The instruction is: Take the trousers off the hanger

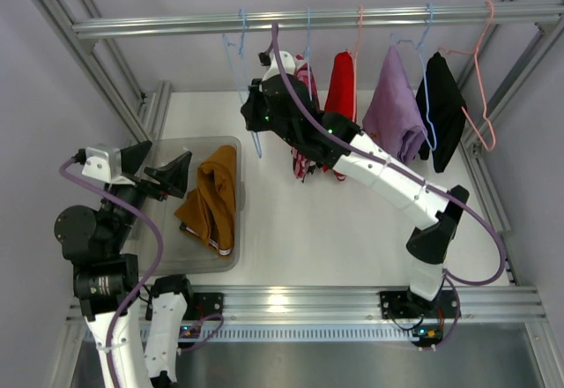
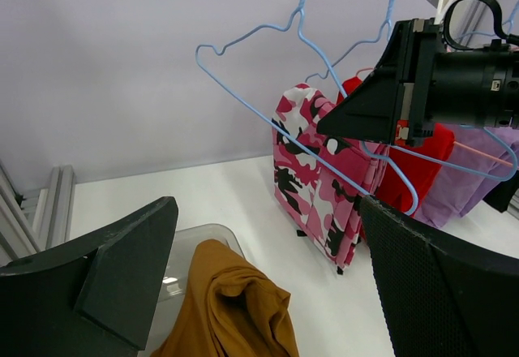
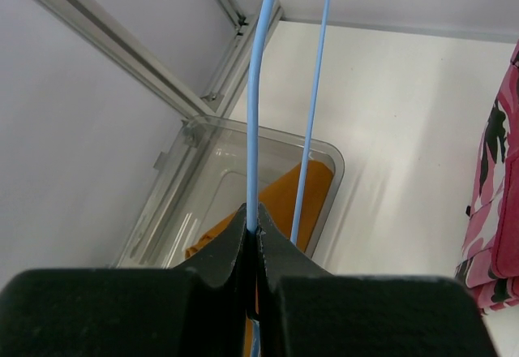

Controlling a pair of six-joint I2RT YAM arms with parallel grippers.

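Looking down on a white table [image 1: 300, 229], sitting inside an aluminium frame [image 1: 352, 300] and stretching from the near rail to the far wall. Resting directly on it, at the near left corner: a clear plastic bin [image 1: 203, 264] with rounded corners, standing flat, its long side running near to far, its left wall just beside the frame's left rail. Lying crumpled inside that bin, rather than on the tabletop itself: mustard trousers [image 1: 211, 198], filling its right half.
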